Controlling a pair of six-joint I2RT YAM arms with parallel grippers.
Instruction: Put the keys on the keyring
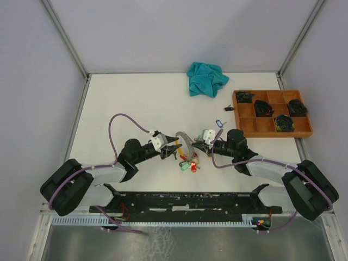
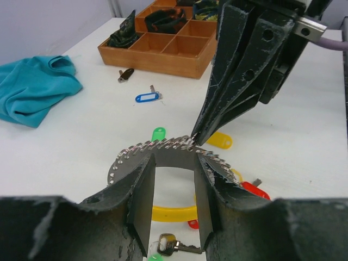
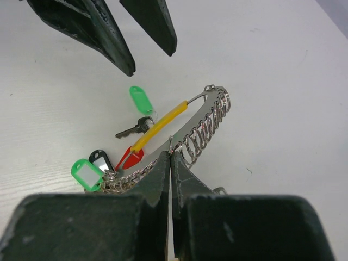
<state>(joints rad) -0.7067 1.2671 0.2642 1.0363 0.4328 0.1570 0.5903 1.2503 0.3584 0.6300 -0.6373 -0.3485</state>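
Note:
The keyring is a silver arc edged with small loops and closed by a yellow bar, held just above the table. My right gripper is shut on one loop of its rim. My left gripper is open, its fingers short of the ring and touching nothing. Keys hang below the ring: one with a green tag, a red tag, plus green and black tags. A key with a blue tag lies apart on the table.
A teal cloth lies at the back centre. A wooden compartment tray with dark items stands at the back right. A small black fob lies by the tray's left side.

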